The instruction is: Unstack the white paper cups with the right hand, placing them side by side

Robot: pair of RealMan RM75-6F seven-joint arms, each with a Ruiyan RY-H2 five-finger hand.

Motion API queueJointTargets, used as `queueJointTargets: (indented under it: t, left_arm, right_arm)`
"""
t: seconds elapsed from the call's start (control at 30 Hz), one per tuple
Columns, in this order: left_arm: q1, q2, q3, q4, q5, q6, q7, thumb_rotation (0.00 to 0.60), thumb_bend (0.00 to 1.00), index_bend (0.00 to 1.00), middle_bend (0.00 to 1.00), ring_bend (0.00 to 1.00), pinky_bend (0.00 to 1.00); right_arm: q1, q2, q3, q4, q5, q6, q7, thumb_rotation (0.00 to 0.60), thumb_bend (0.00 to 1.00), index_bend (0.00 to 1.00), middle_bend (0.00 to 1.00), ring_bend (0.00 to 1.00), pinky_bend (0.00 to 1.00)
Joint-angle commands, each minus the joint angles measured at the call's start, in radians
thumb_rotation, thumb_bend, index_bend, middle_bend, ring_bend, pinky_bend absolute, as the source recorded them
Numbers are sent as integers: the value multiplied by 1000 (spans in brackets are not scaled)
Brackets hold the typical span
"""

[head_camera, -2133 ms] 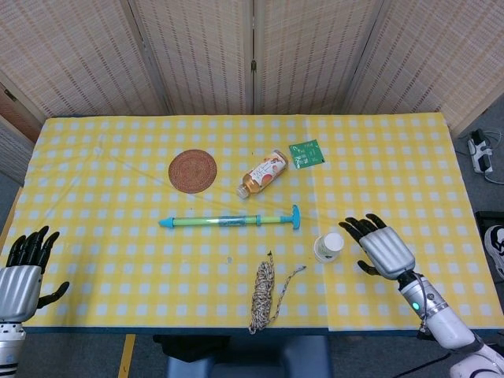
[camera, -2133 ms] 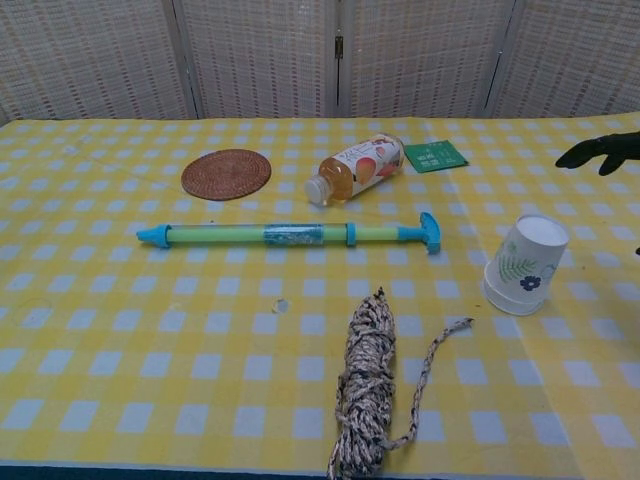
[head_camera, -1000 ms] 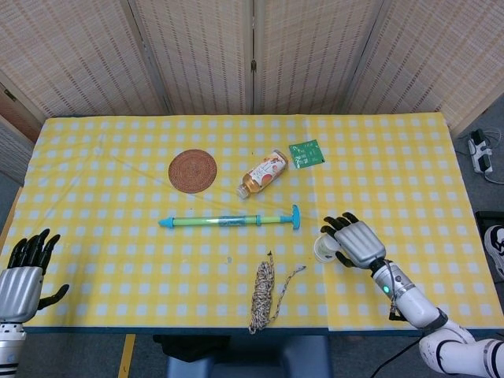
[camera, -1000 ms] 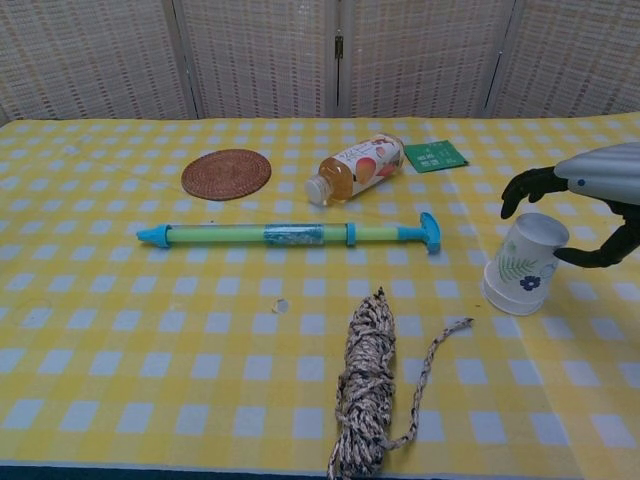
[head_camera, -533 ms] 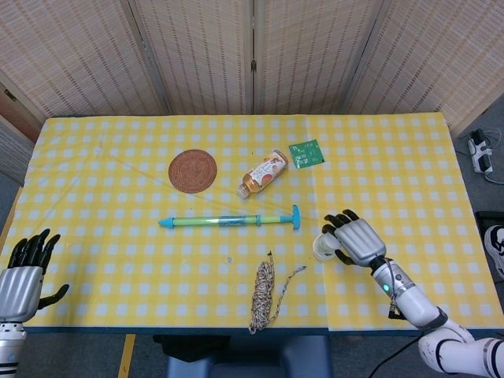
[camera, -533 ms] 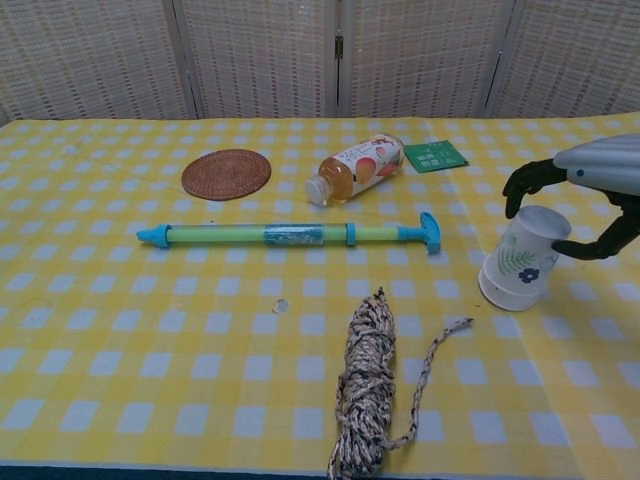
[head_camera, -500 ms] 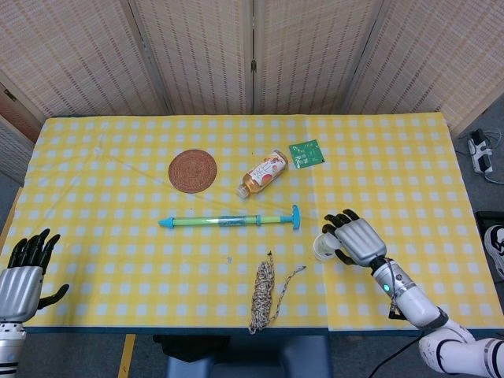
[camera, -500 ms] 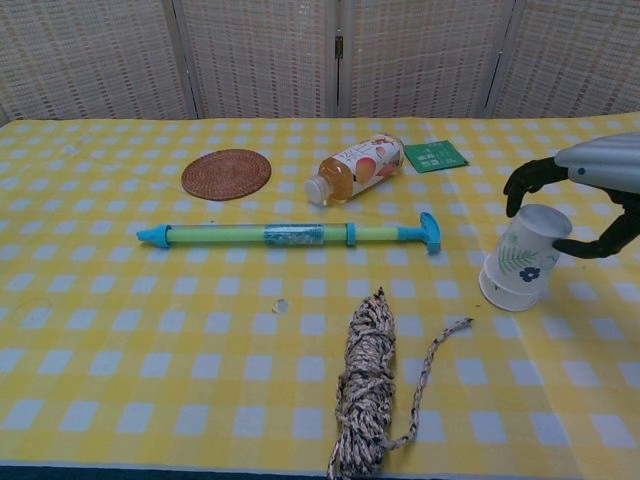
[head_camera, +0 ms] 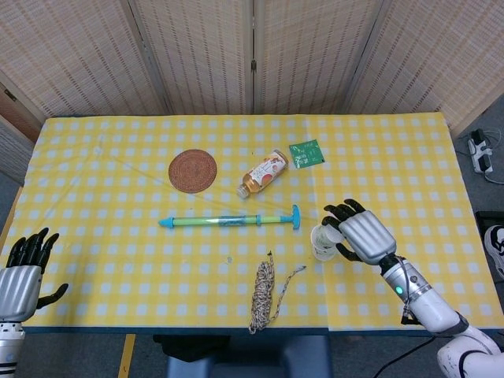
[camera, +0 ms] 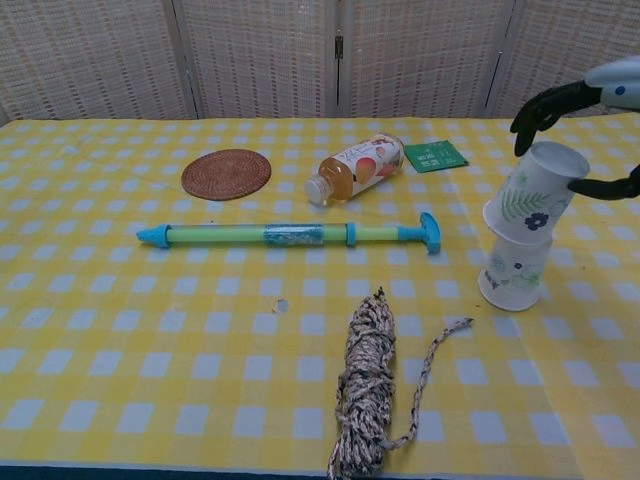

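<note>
Two white paper cups with a leaf and flower print stand upside down at the right of the yellow checked table. My right hand (camera: pixel 585 95) grips the upper cup (camera: pixel 533 192) near its top and holds it raised and tilted, its rim still around the top of the lower cup (camera: pixel 514 272), which stands on the cloth. From the head view the cups (head_camera: pixel 322 241) overlap just left of my right hand (head_camera: pixel 364 236). My left hand (head_camera: pixel 24 272) rests open at the table's near left corner, holding nothing.
A green and blue pump toy (head_camera: pixel 228 221) lies across the middle, a coil of rope (head_camera: pixel 264 295) near the front edge. Further back are a lying drink bottle (head_camera: pixel 263 174), a round woven coaster (head_camera: pixel 192 171) and a green packet (head_camera: pixel 306 153).
My right hand has closed on the top cup and lifted it up off the lower cup, tilting it. The lower cup stays on the table. The left hand has not moved.
</note>
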Motion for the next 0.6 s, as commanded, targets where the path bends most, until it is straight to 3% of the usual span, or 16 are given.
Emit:
queueJointTargets:
  t: [0.03,0.23,0.6]
  left_arm:
    - [1,1,1,-2,1,1,1,600,250,28,0,17,77]
    - [-1,-2,2,-3,1,-3,2,600,250,28,0,18,80]
    - [1,-5,4,5,-4,-7,-5,600,250,27,0,20,80]
  right_arm:
    - [0,35,12,-38,-23,14,25,600,475,404,192,191,132]
    - [38,14,16,-31,-9,-40,19,600,475,403,200,193,132]
    - [127,-154,8,84,97,-140,-71,600,475,404,200,194,132]
